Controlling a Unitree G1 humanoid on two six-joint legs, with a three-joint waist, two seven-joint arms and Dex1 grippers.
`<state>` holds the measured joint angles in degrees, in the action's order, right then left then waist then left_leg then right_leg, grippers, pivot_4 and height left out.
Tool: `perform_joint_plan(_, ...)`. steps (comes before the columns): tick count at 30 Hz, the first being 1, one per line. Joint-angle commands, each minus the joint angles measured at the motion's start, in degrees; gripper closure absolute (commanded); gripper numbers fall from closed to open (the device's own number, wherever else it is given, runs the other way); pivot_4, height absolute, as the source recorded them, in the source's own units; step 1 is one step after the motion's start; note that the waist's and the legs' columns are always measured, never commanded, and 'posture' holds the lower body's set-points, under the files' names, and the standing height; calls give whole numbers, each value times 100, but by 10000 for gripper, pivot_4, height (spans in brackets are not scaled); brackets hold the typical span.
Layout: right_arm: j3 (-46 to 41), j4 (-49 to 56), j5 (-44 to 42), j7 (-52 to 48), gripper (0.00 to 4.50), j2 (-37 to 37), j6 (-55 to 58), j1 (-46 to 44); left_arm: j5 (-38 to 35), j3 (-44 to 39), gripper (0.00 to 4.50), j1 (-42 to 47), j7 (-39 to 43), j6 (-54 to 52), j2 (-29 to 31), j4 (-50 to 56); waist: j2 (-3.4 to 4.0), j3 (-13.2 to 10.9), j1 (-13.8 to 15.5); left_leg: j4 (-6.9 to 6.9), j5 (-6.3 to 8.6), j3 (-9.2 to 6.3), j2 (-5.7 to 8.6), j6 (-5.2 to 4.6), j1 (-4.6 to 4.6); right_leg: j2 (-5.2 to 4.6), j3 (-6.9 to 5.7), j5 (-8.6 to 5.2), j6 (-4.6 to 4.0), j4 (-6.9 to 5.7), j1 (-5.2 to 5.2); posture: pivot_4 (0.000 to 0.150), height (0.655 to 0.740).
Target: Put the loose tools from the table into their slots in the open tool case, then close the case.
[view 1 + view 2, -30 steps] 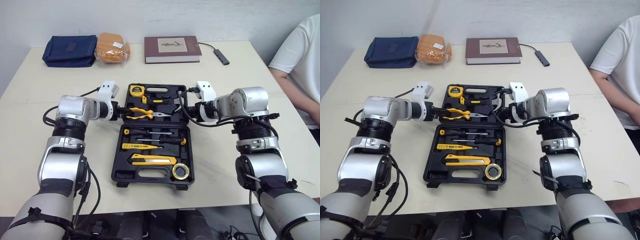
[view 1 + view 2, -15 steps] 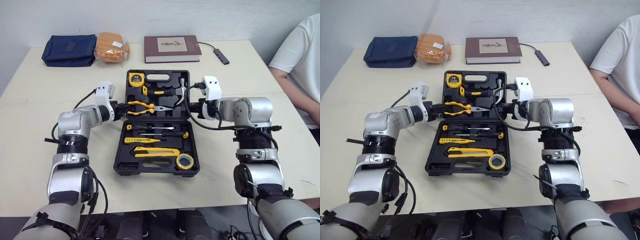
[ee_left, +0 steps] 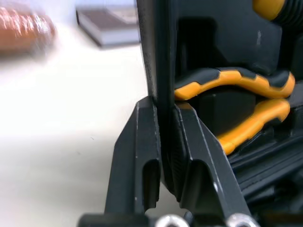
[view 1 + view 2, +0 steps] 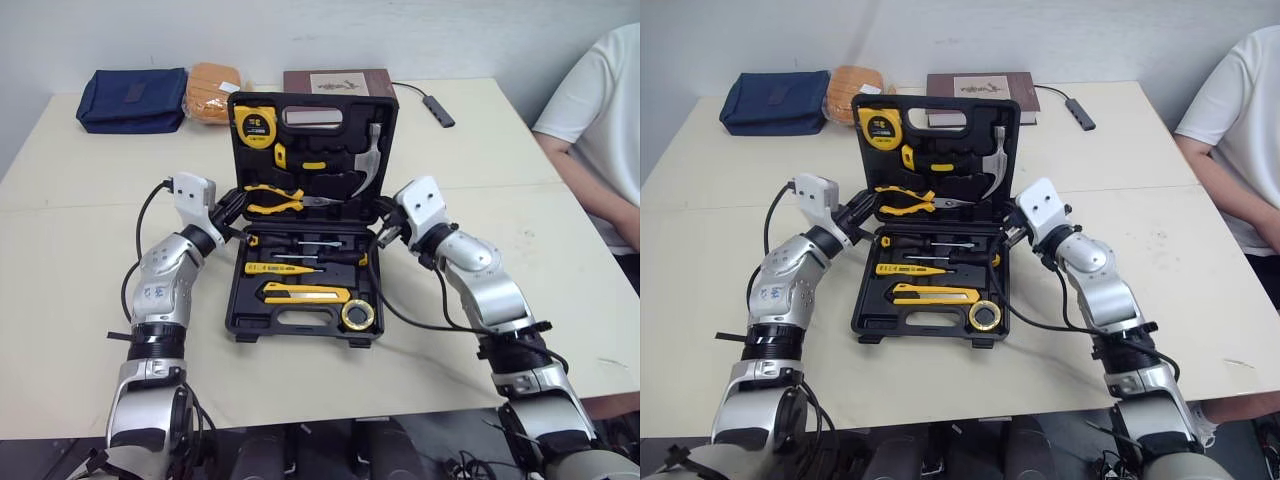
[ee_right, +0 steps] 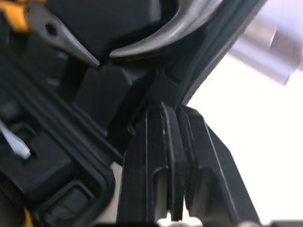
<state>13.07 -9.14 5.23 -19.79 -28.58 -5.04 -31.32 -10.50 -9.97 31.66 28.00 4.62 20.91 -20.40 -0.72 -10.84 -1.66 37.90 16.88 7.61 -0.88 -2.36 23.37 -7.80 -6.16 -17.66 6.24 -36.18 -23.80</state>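
The tool case (image 4: pixel 862 300) is seen mid-table, its lid (image 4: pixel 970 108) raised nearly upright. The lid's side edges are met by the left gripper (image 4: pixel 862 212) and right gripper (image 4: pixel 1012 228). A book (image 4: pixel 980 84) is partly hidden behind it at the far edge.

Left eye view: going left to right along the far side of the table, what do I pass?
Navy pouch → orange packet → raised case lid → dark adapter on its cable → person's white sleeve. The book sits partly behind the lid, so it is left out.
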Motion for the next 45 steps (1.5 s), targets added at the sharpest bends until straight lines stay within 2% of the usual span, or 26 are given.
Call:
perform_joint_plan(1, -132, -601, 1220, 817, 45000, -760, -1485, 374, 312, -351, 44248, -299, -118, 1008, 552, 512, 0, 0, 0, -2, 0, 2, 0, 0, 0, 0, -1, 0, 0, 5, 1, 1500, 7400)
perform_joint_plan(8, 115, -1283, 2324, 1943, 45000, -1090, -2768, 706, 673, -247, 44248, -939, -289, 1658, 877, 539, 0, 0, -2, 10, 0, -1, -7, -2, -16, -2, 0, 4, 4, -2, 19, 1500, 7400)
perform_joint_plan(14, 305, -1483, 2569, 1985, 45000, -1176, -3244, 913, 501, -174, 44248, -1283, -107, 1625, 931, 757, -2, 1, -8, 10, 0, -2, -12, -2, -24, 2, -2, 4, 3, -1, 30, 1500, 7400)
perform_joint_plan(18, 247, -1294, 2075, 1766, 45000, -1230, -3870, 1209, 115, -11, 28254, -1693, 498, 1593, 1011, 1025, -3, 3, 11, 10, 0, -5, -13, -3, -31, -1, -1, 4, 3, 1, 40, 1500, 7400)
perform_joint_plan(20, 108, -926, 1640, 1402, 36804, -1407, -3799, 1546, -151, -297, 18100, -2040, 451, 1120, 1150, 1339, -3, 3, 33, 15, 0, -24, -13, -3, -32, -6, -2, 3, 2, 12, 58, 1500, 7400)
perform_joint_plan(21, -20, -724, 1478, 1269, 33168, -1520, -3727, 1751, -286, -506, 14482, -2279, 441, 868, 1246, 1470, -4, 3, 36, 21, 1, -40, -10, -6, -32, -17, -1, 3, 2, 19, 79, 1500, 7400)
perform_joint_plan(24, -444, -193, 968, 869, 17999, -1873, -3485, 2455, -807, -1140, 315, -3083, 562, -71, 1549, 1694, -4, 3, 10, 21, 10, -69, -9, -11, -49, -53, -19, 3, 1, 33, 118, 1500, 7400)
perform_joint_plan(27, -1083, 264, -164, 370, 2498, -2046, -2957, 3383, -1417, -1675, 0, -3538, 735, -1046, 1803, 1680, -5, 3, 10, 9, 22, -68, -10, -7, -92, -53, -16, -2, -6, 40, 149, 1500, 7400)
perform_joint_plan(28, -1262, 379, -414, 225, 1176, -2077, -2809, 3630, -1544, -1771, 0, -3542, 790, -1268, 1870, 1634, -7, 1, 28, 7, 35, -72, -12, -6, -107, -53, -21, -7, -9, 58, 164, 1500, 7400)
perform_joint_plan(30, -1571, 697, -1055, -163, 1176, -2114, -2404, 4083, -1642, -1741, 0, -3159, 855, -1420, 1961, 1588, -8, 1, 141, 8, 43, -94, -13, 0, -123, -55, -40, -8, -12, 65, 190, 1500, 7400)
perform_joint_plan(32, -1744, 940, -1348, -503, 1176, -2131, -2242, 4325, -1604, -1694, 0, -2905, 845, -1431, 1958, 1588, -9, 2, 205, 14, 59, -104, -11, 29, -123, -62, -44, -7, -13, 63, 196, 1500, 7400)
perform_joint_plan(35, -1988, 1279, -1700, -919, 1176, -2110, -2085, 4575, -1519, -1451, 0, -2465, 911, -1518, 1907, 1531, -8, 2, 212, 14, 61, -103, -8, 32, -130, -66, -40, -5, -13, 63, 201, 1500, 7400)
perform_joint_plan(37, -2167, 1629, -2260, -1298, 1176, -2113, -1736, 4813, -1514, -1102, 0, -2043, 1093, -1667, 1872, 1596, -6, 0, 221, 12, 64, -103, -7, 37, -129, -64, -42, -6, -14, 63, 200, 1500, 7400)
perform_joint_plan(42, -2346, 2391, -2993, -2064, 1176, -2209, -742, 5297, -1323, -560, 0, -1256, 1392, -1592, 1772, 1209, -7, 1, 232, 12, 52, -97, -9, 15, -127, -54, -47, -6, -14, 64, 201, 1500, 7400)
perform_joint_plan(44, -2269, 2682, -3197, -2377, 6308, -2242, -396, 5413, -1248, -294, 5298, -692, 1685, -1459, 1660, 667, -7, 1, 245, 12, 49, -95, -10, 11, -127, -52, -46, -6, -14, 65, 199, 1500, 7400)
perform_joint_plan(45, -2228, 2763, -3165, -2495, 10237, -2243, -320, 5427, -1201, -190, 8575, -481, 1800, -1416, 1622, 427, -8, 1, 260, 13, 49, -94, -10, 10, -130, -52, -46, -6, -14, 62, 201, 1500, 7400)
